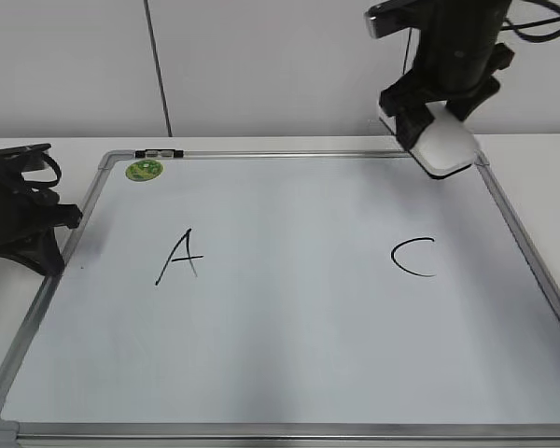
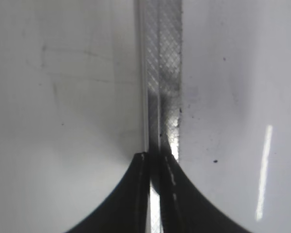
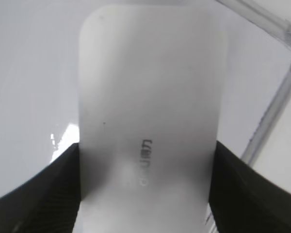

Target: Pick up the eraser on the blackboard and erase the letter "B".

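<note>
The large white dry-erase blackboard (image 1: 289, 327) with its grey metal frame lies flat on the white table (image 1: 37, 149); a black handwritten "A" (image 1: 178, 257) sits left of centre and a black "C" (image 1: 414, 257) right of centre; the surface between them is bare, and no letter "B" can be seen there; a round green sticker (image 1: 144, 170) marks the far left corner.

The right gripper (image 1: 429, 126) hangs over the far right corner of the board, pinching the smooth white plastic eraser (image 1: 445, 145) with rounded corners; in the right wrist view the eraser (image 3: 150, 121) fills the space between the two black fingers (image 3: 43, 194), its small grey text facing the camera; it does not touch the board.

The left gripper (image 1: 33, 243) rests low at the left edge of the board; in the left wrist view its fingertips (image 2: 140, 194) are pressed together directly above the frame rail (image 2: 162, 73), holding nothing.
</note>
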`<action>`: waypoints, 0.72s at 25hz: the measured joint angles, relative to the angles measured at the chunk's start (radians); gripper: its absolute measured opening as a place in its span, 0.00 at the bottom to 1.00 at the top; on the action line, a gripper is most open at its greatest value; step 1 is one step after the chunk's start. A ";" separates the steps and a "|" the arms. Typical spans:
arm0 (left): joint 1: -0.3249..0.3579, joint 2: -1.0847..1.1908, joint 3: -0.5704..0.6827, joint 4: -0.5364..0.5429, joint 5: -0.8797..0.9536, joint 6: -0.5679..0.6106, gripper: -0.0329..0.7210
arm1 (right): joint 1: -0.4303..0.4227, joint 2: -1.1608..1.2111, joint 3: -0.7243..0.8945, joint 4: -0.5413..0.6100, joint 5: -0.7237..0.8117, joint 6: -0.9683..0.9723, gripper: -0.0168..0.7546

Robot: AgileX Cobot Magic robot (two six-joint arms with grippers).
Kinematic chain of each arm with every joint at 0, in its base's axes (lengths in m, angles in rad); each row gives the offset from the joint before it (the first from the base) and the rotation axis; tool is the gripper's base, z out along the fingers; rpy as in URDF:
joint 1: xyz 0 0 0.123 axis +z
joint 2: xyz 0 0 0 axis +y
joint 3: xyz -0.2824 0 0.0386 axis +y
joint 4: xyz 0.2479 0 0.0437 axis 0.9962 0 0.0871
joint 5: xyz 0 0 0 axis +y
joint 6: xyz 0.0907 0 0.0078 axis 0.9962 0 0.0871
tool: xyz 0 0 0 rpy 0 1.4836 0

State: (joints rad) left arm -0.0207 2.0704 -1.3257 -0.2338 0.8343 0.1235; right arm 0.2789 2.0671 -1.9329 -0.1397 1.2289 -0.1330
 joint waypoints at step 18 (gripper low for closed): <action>0.000 0.000 0.000 0.000 0.000 0.000 0.06 | -0.282 -0.212 0.532 0.100 -0.133 0.071 0.73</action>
State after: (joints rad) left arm -0.0207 2.0704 -1.3257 -0.2338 0.8343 0.1235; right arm -0.0027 1.8555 -1.4011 -0.0392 1.0957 -0.0623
